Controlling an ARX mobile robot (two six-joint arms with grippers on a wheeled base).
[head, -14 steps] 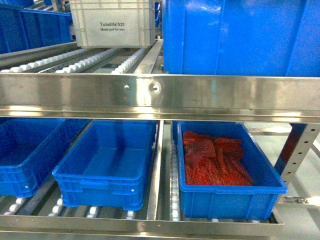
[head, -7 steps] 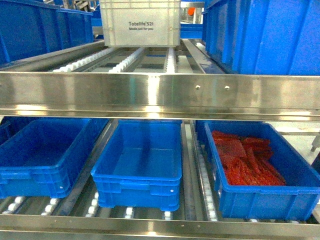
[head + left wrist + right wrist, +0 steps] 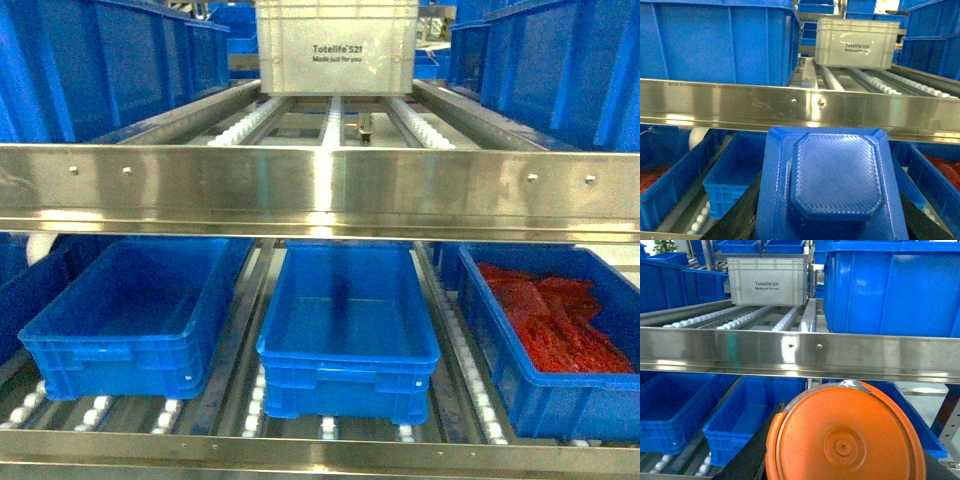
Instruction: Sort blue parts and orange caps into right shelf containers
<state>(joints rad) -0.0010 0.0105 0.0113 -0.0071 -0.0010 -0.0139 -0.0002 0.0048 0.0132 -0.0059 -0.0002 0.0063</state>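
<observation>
The blue octagonal-faced plastic part point(image 3: 835, 185) fills the lower centre of the left wrist view, carried by the left gripper; the dark finger edges flank it, so the grasp appears clenched on it. The round orange plastic cap point(image 3: 845, 437) fills the lower right wrist view in the same manner, apparently clamped by the right gripper.

The bright-blue ribbed plastic crates sit on the lower roller shelf: one at the left edge point(image 3: 130, 325), one at the centre point(image 3: 345, 330), and one at the right edge point(image 3: 520, 370) holding red flat pieces point(image 3: 555, 320).

Hazards:
- The stainless steel front rail point(image 3: 320, 190) spans the shelf above the crates; a high approach would probably strike it.
- The crates rest on rollers; a hard contact could push one back.
- Placing an item in the wrong crate is possible, since no crate shows a matching content.

Hidden: neither gripper nor arm appears in the head view. Fingertips are masked by both objects. The right crate is cut off at the frame edge.
</observation>
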